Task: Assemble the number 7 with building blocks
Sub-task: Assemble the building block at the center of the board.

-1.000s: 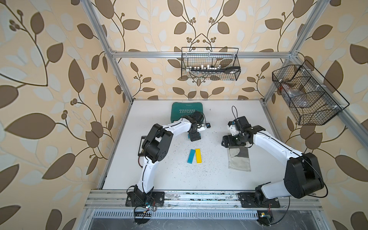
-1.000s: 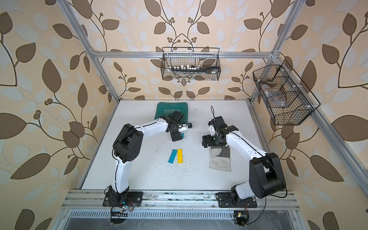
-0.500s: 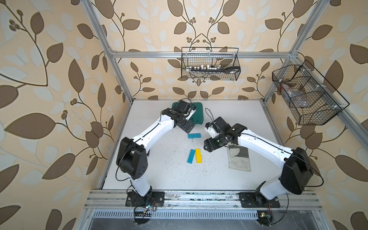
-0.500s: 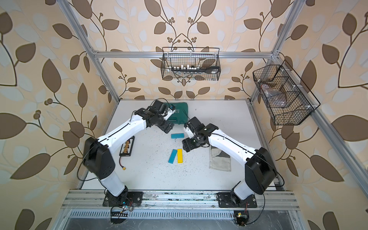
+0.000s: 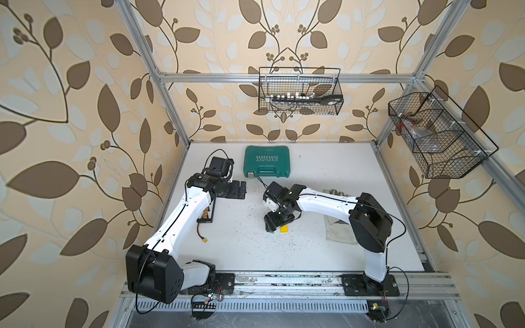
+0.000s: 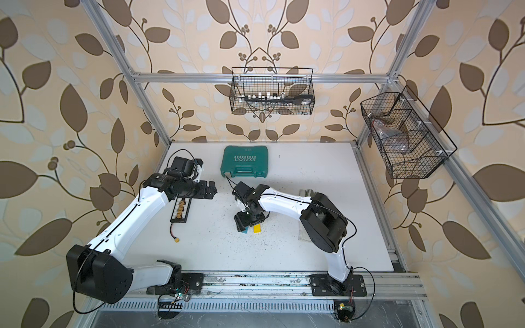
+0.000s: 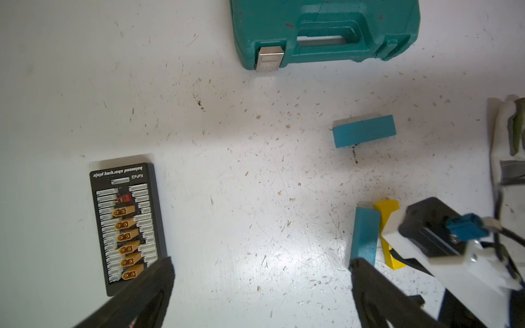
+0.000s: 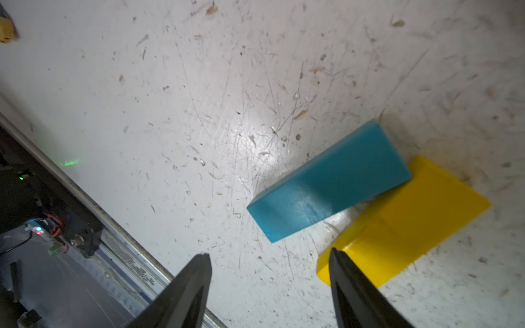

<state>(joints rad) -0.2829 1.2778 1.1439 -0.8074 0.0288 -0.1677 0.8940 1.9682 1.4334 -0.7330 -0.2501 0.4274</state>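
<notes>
White surface [image 5: 312, 250]: left claw [image 7: 261, 261] had backed off, jaws wide apart, leaving 1 teal block [image 7: 363, 130] lying alone. Right claw [image 8: 268, 252], jaws partly apart and empty, had dropped beside the other teal block [image 8: 329, 184] and yellow block [image 8: 403, 218], which touched. The 7 was likely still unformed.

The left arm [image 5: 181, 221] pulls back from the middle of the table [image 5: 326, 170] toward its own side. The left gripper [image 5: 242, 191] is now away from the green case [image 5: 266, 162] and near the black charging board [image 5: 207, 211]. The board and its wire [image 5: 201, 235] are out in the open now; before, the arm hid them. The lone blue block [image 7: 363, 130] that this gripper covered now lies by itself. The right arm [image 5: 321, 203] swings in from the grey glove [image 5: 339, 230] to the middle. The right gripper [image 8: 269, 252] now sits low over the second blue block [image 8: 329, 184] and the yellow block [image 8: 412, 221], and its jaws are closer together than before.
</notes>
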